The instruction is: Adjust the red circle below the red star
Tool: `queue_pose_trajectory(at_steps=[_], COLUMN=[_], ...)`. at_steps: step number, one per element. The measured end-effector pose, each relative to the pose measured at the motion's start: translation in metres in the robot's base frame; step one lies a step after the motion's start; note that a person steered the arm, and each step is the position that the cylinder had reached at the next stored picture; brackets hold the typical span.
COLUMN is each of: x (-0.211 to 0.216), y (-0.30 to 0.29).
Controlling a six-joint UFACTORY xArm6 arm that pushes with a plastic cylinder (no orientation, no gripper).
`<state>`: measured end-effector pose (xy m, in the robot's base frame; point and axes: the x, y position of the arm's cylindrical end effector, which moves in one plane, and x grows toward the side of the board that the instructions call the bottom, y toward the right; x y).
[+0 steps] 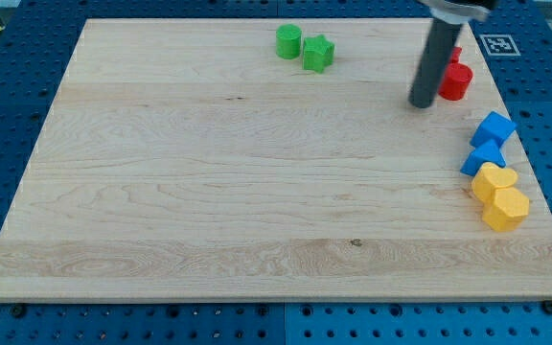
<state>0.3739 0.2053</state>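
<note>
Yellow (504,208), blue (493,128), green (317,53), red blocks (456,56), two each; my jawless tip (421,103) beside red circle (456,82)

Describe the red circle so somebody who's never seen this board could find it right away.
Start at the wooden board's top right corner in the view. The red circle sits there, just right of my tip. It is the round, fully visible red block; the red star above it is mostly hidden by the rod.

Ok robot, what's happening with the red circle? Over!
My tip just off the red circle's left side. Red star just above it, mostly hidden by the rod. Nothing in the way.
</note>
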Motion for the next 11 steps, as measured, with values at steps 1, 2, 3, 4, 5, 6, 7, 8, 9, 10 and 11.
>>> queue_pose_trajectory(at_steps=[1,2,3,4,5,6,7,8,9,10,11], x=[0.009,0.013,0.006,-0.006,-0.013,-0.023,-0.043,-0.042,-0.037,-0.037,-0.036], y=[0.043,0.082,0.102,0.103,0.102,0.095,0.071,0.060,0.058,0.057,0.057])
